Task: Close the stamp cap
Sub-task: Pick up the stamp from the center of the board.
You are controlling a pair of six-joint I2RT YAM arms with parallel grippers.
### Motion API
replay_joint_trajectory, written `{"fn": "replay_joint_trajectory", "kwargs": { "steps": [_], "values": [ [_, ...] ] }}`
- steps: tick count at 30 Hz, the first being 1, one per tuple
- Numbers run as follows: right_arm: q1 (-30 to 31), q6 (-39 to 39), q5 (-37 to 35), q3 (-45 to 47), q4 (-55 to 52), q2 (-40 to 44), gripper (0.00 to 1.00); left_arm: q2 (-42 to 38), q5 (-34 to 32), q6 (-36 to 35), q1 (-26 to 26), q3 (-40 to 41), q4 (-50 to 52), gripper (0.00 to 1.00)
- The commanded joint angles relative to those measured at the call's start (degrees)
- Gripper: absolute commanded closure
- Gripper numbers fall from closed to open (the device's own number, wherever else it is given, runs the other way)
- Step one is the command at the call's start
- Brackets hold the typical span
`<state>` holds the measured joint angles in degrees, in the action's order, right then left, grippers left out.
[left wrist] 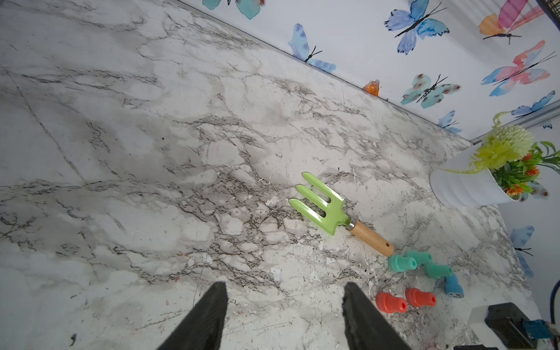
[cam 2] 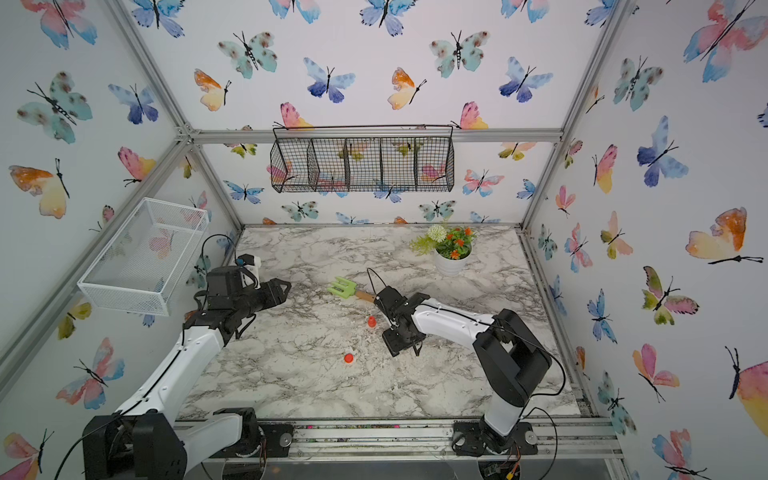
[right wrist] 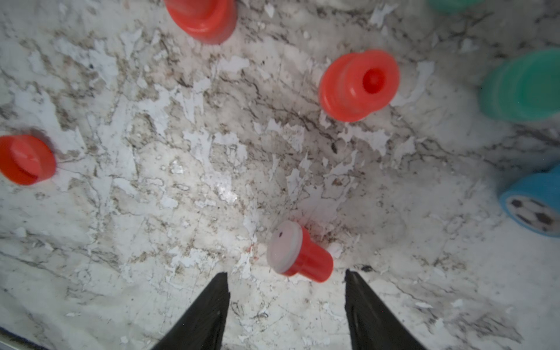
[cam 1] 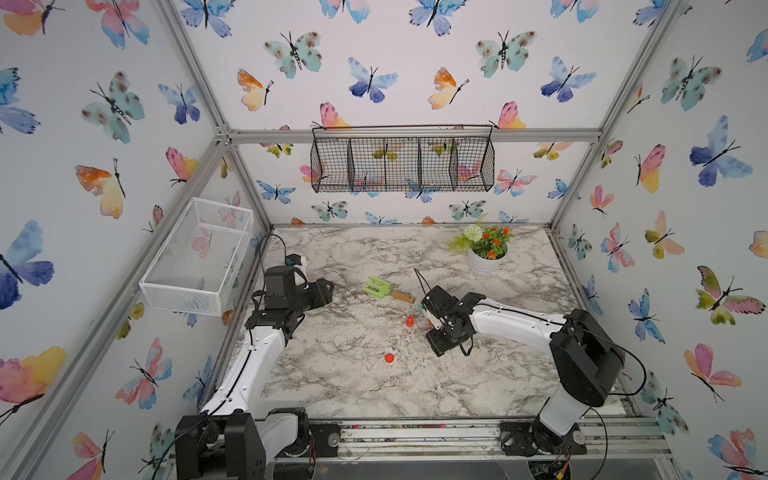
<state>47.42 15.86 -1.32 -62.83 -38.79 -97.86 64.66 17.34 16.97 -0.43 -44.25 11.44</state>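
Marble table (cam 1: 353,386), left gripper (left wrist: 285,285) parted, empty, right gripper (right wrist: 286,274) parted, red stamp (right wrist: 309,260) loose ahead

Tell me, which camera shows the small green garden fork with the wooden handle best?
The left wrist view: the green garden fork lies large and sharp there, three prongs and wooden handle all clear. In both top views the fork looks tiny on the marble table. The right wrist view misses it.
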Motion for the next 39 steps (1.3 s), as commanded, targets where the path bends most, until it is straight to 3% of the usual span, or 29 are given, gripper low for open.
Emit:
{"fn": "replay_joint_trajectory", "kwargs": {
  "steps": [1, 17, 31, 39],
  "values": [
    [-0.8, -1.2, 1.5, 0.2, 2.9, -1.7, 0.37, -0.2, 0.9, -0.2, 0.3, -1.2, 0.7, 0.37],
    [-0.8, 3.0, 9.8, 4.4, 4.0, -1.9, 0.43, 0.2, 1.1, -0.1, 0.4, -1.4, 0.8, 0.37],
    [-0.8, 6.1, 10.5, 7.3, 6.3, 0.6, 0.59, 0.3, 1.5, 0.0, 0.3, -1.3, 0.8, 0.37],
    [-0.8, 6.2, 10.4, 8.2, 6.3, 0.8, 0.63, 0.5, 1.6, 0.0, 0.3, -1.3, 0.8, 0.37]
  ]
}}
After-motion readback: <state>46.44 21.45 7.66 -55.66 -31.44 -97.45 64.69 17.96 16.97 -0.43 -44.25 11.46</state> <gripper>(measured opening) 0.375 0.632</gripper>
